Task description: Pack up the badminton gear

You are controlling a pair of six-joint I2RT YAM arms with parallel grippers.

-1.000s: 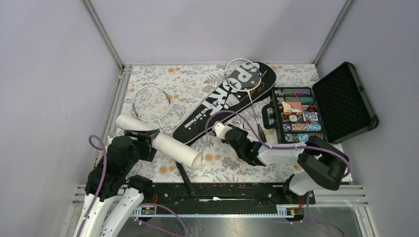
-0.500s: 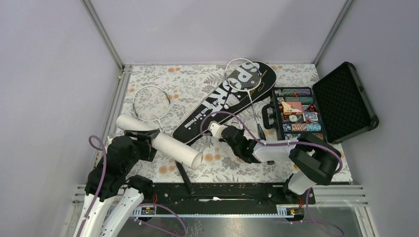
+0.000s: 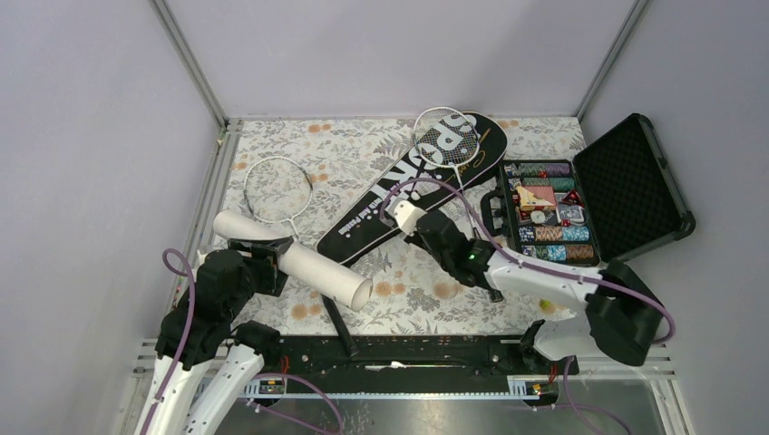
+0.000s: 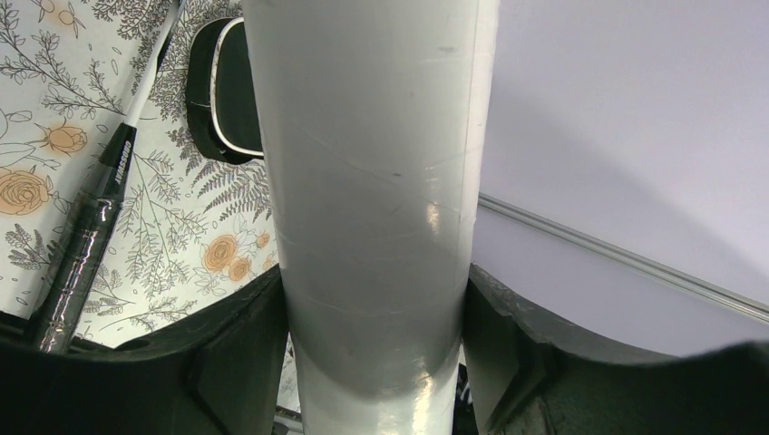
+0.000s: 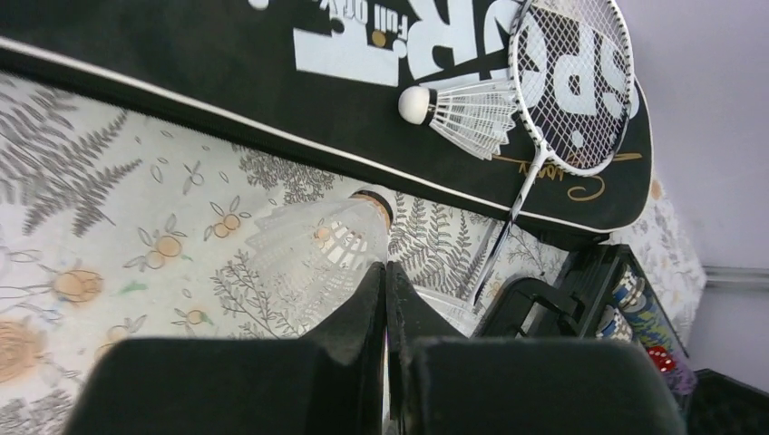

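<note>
Your right gripper (image 5: 385, 272) is closed tight, pinching the shuttlecock (image 5: 317, 240) by its feathers over the table's (image 3: 326, 145) middle. Your left gripper (image 4: 374, 344) clamps the white tube (image 4: 372, 136), jaws partly spread.

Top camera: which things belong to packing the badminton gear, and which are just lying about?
Job: SPORT bag, left racket, racket on bag, white tube, shuttlecock on bag, second shuttlecock.
Lying about: open poker-chip case.

A racket (image 3: 443, 139) lies on the bag (image 3: 363, 219); the tube (image 3: 308, 263) lies left of it, the chip case (image 3: 627, 186) right
</note>
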